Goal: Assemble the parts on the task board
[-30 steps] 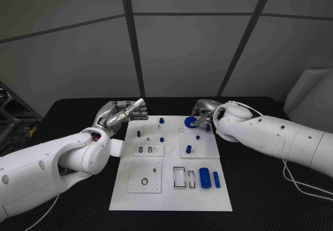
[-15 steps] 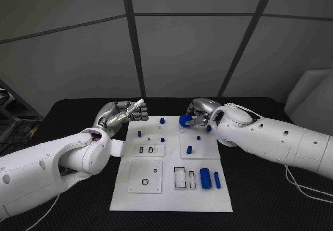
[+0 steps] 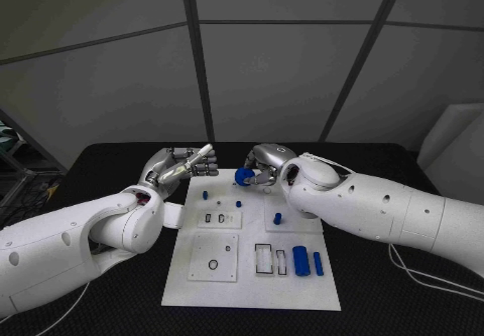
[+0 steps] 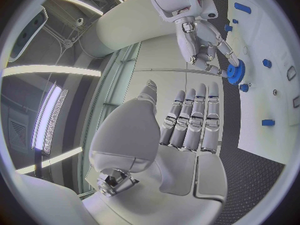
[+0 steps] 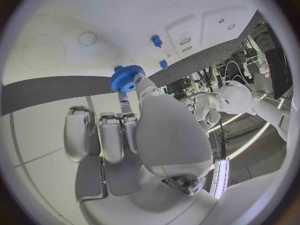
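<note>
The white task board (image 3: 191,280) lies in the middle of the black table. My right hand (image 3: 262,166) hovers over the board's far edge and pinches a blue gear (image 3: 244,178) at its fingertips. The same blue gear (image 5: 127,79) shows toothed with a centre hole in the right wrist view, held above the board (image 5: 94,15). My left hand (image 3: 182,166) hangs just off the board's far left corner, fingers (image 4: 190,120) straight and side by side, holding nothing. From the left wrist, the right hand (image 4: 199,37) and the gear (image 4: 236,72) show above the board (image 4: 278,110).
Small blue pegs (image 3: 205,194) (image 3: 238,204) (image 3: 276,218) stand on the board's far half. A thick blue cylinder (image 3: 301,260) and a slim one (image 3: 317,262) lie near its right edge beside two slots. A black ring (image 3: 212,264) lies on a raised plate at near left.
My right hand has carried the blue gear leftward along the board's far edge, from the far right corner towards the left hand. The left hand has stayed put.
</note>
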`<state>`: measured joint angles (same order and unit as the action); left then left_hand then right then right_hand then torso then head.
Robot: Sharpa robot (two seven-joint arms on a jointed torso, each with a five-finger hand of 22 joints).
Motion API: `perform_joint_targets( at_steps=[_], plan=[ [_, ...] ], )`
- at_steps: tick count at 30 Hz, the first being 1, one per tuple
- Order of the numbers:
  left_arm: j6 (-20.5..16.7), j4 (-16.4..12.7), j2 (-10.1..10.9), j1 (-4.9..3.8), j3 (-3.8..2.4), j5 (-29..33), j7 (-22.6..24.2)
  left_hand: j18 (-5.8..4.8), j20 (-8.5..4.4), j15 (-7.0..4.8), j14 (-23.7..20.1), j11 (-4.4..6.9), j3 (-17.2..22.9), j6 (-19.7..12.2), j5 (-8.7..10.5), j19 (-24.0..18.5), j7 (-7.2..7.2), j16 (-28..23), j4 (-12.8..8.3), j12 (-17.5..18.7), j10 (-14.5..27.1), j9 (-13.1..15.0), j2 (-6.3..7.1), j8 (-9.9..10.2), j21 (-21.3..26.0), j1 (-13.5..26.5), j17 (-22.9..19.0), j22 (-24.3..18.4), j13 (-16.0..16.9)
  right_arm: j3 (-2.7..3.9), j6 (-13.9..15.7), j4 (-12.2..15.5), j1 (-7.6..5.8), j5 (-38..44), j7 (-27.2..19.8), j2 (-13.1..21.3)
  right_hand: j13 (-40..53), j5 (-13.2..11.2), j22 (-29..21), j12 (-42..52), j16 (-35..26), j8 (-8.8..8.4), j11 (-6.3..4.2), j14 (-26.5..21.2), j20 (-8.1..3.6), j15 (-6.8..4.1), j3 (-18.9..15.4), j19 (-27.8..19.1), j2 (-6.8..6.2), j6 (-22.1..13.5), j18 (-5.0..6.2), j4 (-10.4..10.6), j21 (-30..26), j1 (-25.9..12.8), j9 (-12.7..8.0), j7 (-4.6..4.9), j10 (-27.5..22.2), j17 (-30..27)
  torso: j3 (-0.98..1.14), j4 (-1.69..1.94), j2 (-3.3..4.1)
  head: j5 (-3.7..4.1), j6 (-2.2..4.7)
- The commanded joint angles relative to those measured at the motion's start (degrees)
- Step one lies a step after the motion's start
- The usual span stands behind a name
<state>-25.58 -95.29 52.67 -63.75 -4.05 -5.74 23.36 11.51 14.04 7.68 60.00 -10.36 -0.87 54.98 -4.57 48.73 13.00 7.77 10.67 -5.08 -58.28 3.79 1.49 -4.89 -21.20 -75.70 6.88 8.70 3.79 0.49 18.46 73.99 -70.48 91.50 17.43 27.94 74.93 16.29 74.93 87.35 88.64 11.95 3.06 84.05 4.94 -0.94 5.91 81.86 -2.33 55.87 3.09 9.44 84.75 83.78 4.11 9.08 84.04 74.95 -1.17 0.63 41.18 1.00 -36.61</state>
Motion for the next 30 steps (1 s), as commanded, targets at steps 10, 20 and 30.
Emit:
perform_joint_targets(
  at_steps=[10, 20, 30],
  plan=[
    [0.69, 0.14, -0.24, -0.1, -0.06, -0.36, 0.23, -1.1, 0.15, 0.32, -0.01, -0.12, -0.3, 0.09, 0.27, 0.06, 0.37, -0.32, -0.02, 0.34, 0.04, -0.02, -0.24, 0.39, 0.06, 0.13, 0.08, -0.07, 0.0, -1.24, -0.11, -3.78, -0.03, 2.44, 0.1, -4.2, 11.97, 0.29, 2.88, 0.21, 0.27, -0.43, -0.44, 5.2, 0.15, -0.38, 0.75, 0.4, -0.2, 2.51, -0.49, 0.05, 0.27, -0.84, 0.04, -1.7, 4.17, 11.4, 0.01, 0.0, 0.06, -0.4, -0.28],
    [0.65, 0.13, -0.25, -0.1, -0.06, -0.36, 0.27, -1.1, 0.15, 0.33, -0.01, -0.13, -0.31, 0.08, 0.27, 0.06, 0.37, -0.33, -0.01, 0.36, 0.05, -0.02, -0.24, 0.41, 0.06, 0.14, 0.09, -0.07, -0.01, -1.71, -1.85, -5.71, 0.38, 2.48, -0.04, -5.76, 11.91, 0.26, 2.87, 0.15, 0.27, -0.69, -0.4, 5.2, 0.15, -0.35, 0.91, 0.38, -0.32, 2.43, -0.49, 0.1, 0.26, -1.08, -0.02, -1.64, 4.13, 11.41, 0.1, -0.21, 0.03, -0.74, -0.52],
    [0.61, 0.09, -0.21, -0.11, -0.07, -0.36, 0.28, -1.1, 0.15, 0.33, -0.01, -0.13, -0.31, 0.08, 0.27, 0.06, 0.37, -0.33, -0.01, 0.36, 0.05, -0.02, -0.24, 0.41, 0.06, 0.14, 0.09, -0.07, -0.01, -1.83, -1.59, -7.54, 0.58, 2.51, -0.49, -6.89, 10.13, 0.13, 2.29, -1.45, 0.16, -3.47, 0.67, 5.12, 0.79, 0.53, 1.66, -0.1, -1.85, -0.58, -0.39, 0.31, -0.03, -2.68, -0.39, -0.35, 2.9, 11.05, 0.08, -0.18, 0.04, -0.71, -0.6]
  ],
)
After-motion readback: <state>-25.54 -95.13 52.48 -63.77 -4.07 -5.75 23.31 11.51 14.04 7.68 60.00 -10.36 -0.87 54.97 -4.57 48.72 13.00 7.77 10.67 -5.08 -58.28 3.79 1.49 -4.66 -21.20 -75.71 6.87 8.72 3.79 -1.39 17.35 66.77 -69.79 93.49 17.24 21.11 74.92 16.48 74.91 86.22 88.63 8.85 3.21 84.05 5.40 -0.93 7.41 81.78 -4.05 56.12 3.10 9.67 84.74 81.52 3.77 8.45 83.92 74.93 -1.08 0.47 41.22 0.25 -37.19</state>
